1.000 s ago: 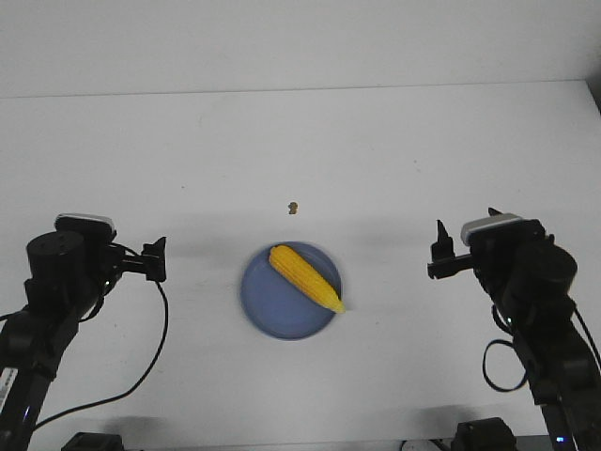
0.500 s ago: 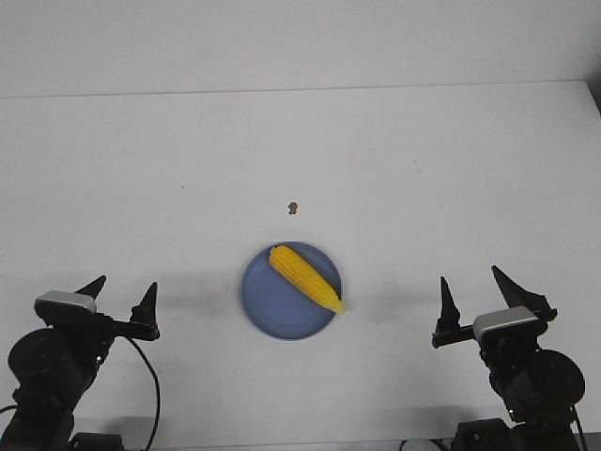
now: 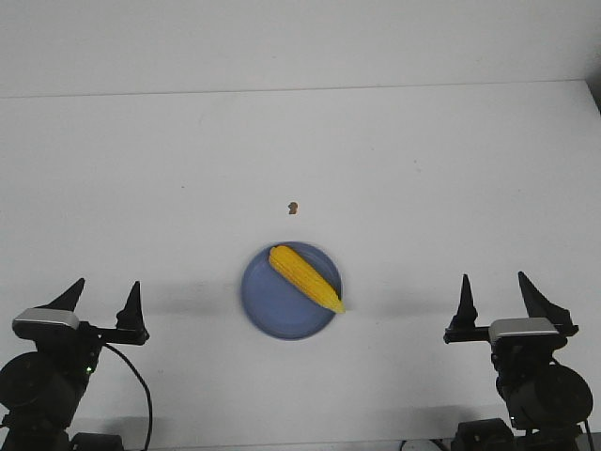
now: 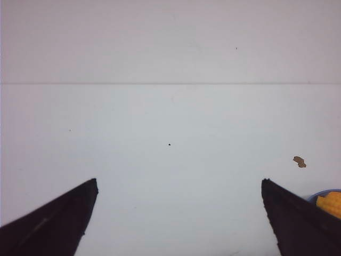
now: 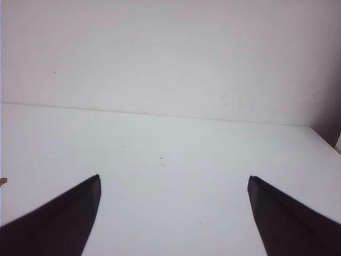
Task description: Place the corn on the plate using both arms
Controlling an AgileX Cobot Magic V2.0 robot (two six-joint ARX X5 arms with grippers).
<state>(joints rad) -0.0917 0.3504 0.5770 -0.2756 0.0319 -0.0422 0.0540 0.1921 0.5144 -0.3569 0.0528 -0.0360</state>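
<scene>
The yellow corn [image 3: 306,277] lies slantwise on the blue plate [image 3: 268,305] in the middle of the white table, its pointed end over the plate's right rim. My left gripper [image 3: 105,295] is open and empty at the front left, well apart from the plate. My right gripper [image 3: 498,288] is open and empty at the front right. In the left wrist view the gripper [image 4: 179,184] is wide open, and a bit of the corn [image 4: 330,203] and the plate's rim [image 4: 319,193] show at the edge. In the right wrist view the gripper [image 5: 174,180] is wide open over bare table.
A tiny brown speck [image 3: 293,207] lies on the table just beyond the plate; it also shows in the left wrist view [image 4: 300,161]. The table's far edge meets a white wall. The table's right edge [image 3: 592,94] shows at the far right.
Both arms have drawn back toward the front edge and turned their grippers to face forward. The corn and plate have not moved.
</scene>
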